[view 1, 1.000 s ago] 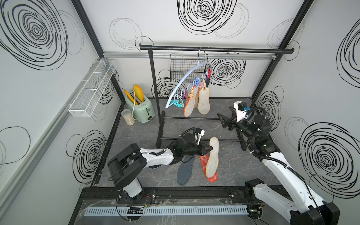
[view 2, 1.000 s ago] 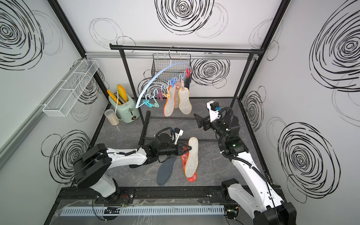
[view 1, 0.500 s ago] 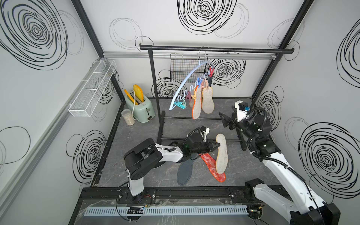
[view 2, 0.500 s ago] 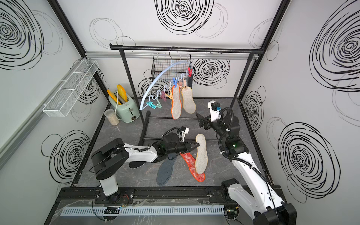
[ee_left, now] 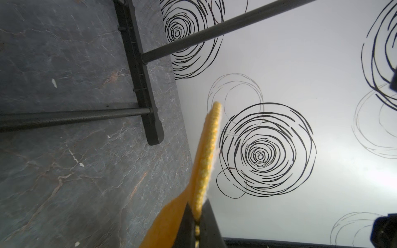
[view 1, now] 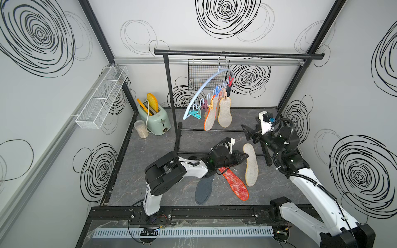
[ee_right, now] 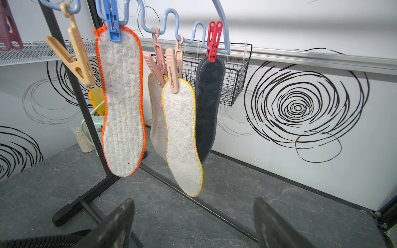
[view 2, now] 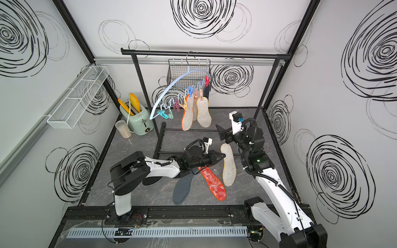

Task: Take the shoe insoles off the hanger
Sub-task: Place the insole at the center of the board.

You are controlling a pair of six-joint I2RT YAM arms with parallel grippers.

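The pale blue hanger [view 1: 205, 87] [view 2: 169, 87] hangs by its hook from the black rail. Pegged to its wavy bar [ee_right: 169, 16] are a white orange-edged insole [ee_right: 122, 103], two beige yellow-edged insoles [ee_right: 182, 139] and a dark grey one [ee_right: 208, 103]. My left gripper [view 1: 245, 155] [ee_left: 196, 214] is shut on the edge of a beige felt insole [view 1: 251, 165] [ee_left: 206, 154], held just above the floor. A grey-blue insole [view 1: 204, 189] and a mottled red one [view 1: 235, 184] lie on the floor below it. My right gripper [view 1: 249, 134] [ee_right: 193, 201] is open, facing the hung insoles from a short distance.
A black insole [view 2: 150, 181] lies under the left arm. The garment rail's [view 1: 236, 55] base bars [view 1: 214, 130] cross the floor. A black wire basket [view 1: 206, 75] hangs behind the hanger. A mint-green toaster [view 1: 153, 117] and a jar [view 1: 140, 128] stand at the back left.
My left arm has carried the beige felt insole to the right, away from the red one on the floor. The hanger and its insoles have swung slightly. The right gripper has stayed put.
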